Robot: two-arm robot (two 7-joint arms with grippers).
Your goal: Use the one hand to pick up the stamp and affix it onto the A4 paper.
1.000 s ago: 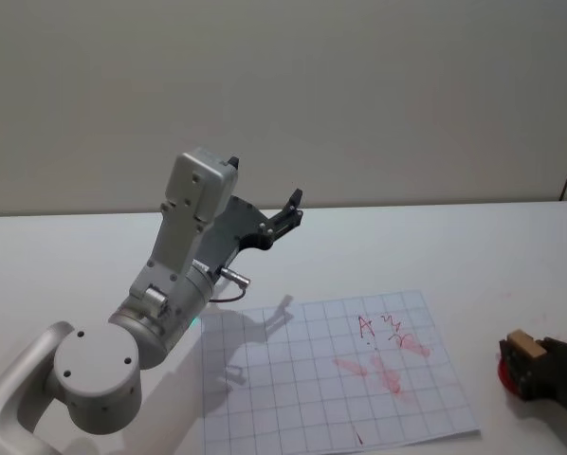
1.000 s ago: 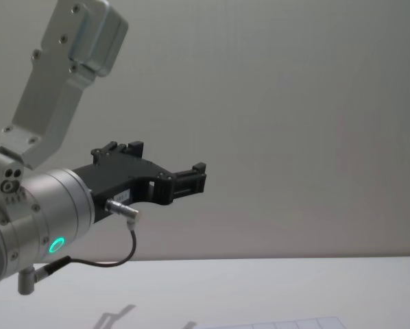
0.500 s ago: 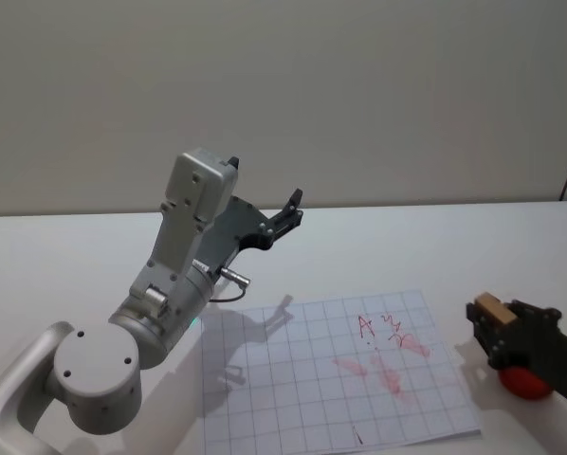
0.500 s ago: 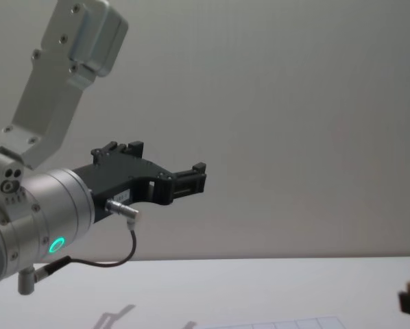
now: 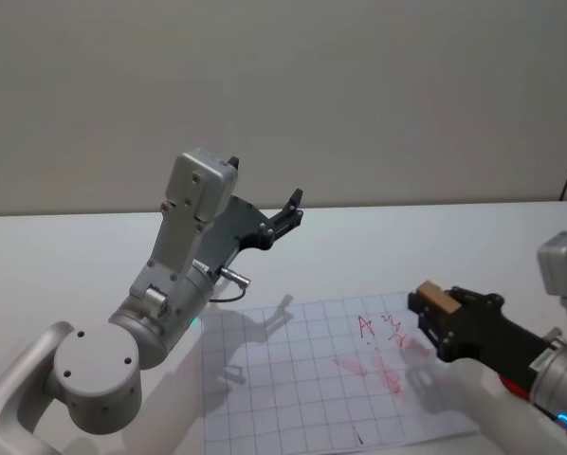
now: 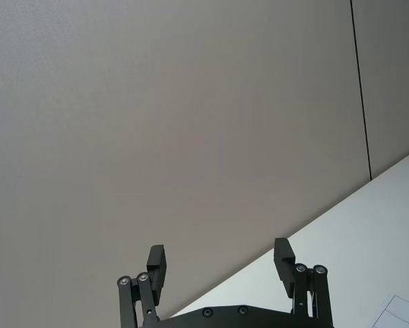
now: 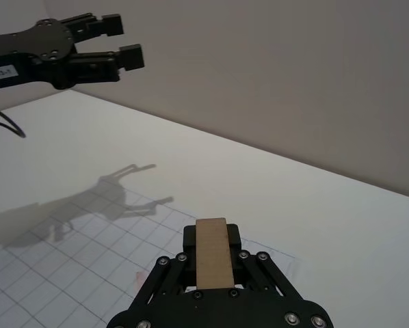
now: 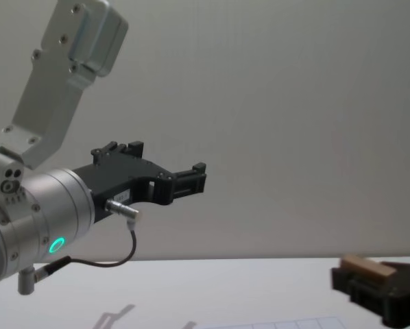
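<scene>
Pale grey tabletop (image 5: 435,237) bearing the flat white gridded A4 paper (image 5: 293,379), smeared red; black left gripper (image 8: 201,178) held high beyond the sheet's far edge, jaws apart and empty; black right gripper (image 5: 432,316) over the sheet's right edge, clamping the tan wooden block stamp (image 5: 438,300), its long axis apparently along the fingers, pointing forward-left.

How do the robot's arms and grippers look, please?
The left arm is silver-grey with rounded joints, a green ring light and a black cable. The right arm is silver-grey with a blue light. The left gripper and right gripper are black.
</scene>
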